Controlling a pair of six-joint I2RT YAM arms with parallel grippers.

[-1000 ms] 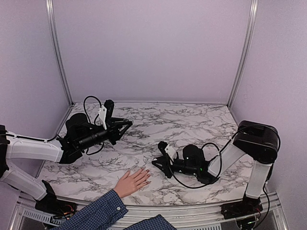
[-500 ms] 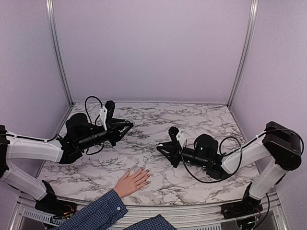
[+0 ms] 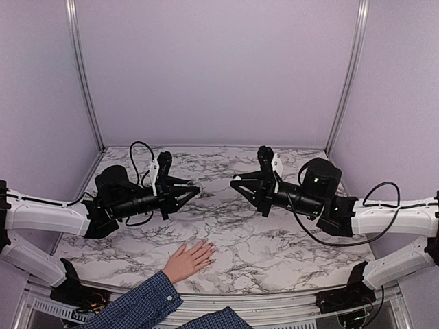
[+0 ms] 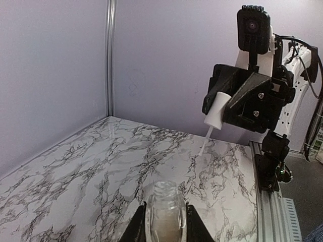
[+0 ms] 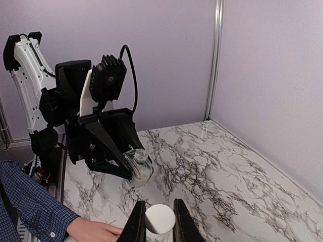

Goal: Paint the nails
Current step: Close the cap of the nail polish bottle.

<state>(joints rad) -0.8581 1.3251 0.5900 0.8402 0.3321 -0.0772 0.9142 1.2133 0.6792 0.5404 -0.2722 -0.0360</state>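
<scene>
Hand [image 3: 188, 259]: light-skinned, lying palm down on the marble table [image 3: 274, 240] near its front edge, left of centre, fingers pointing toward the far right. Blue plaid sleeve [image 3: 140, 303] runs off the bottom of the top view.

Nails [image 3: 208, 251]: at the fingertips of that hand, too small to tell apart; below and in front of both grippers, touched by neither.

Left gripper [image 3: 186, 192]: raised above the table, reaching toward the middle, clenched on a small clear glass bottle [image 4: 165, 209]. Bottle neck is threaded and uncapped and points upward.

Right gripper [image 3: 238, 182]: raised at about the same height, facing the left one across a short gap, clamped on a white cylindrical cap [image 5: 160, 218]. A thin pale brush [image 4: 205, 142] sticks out of the cap, slanting down and toward the bottle, well clear of it.

Both grippers sit above the table's mid-depth, farther back than the hand.
</scene>
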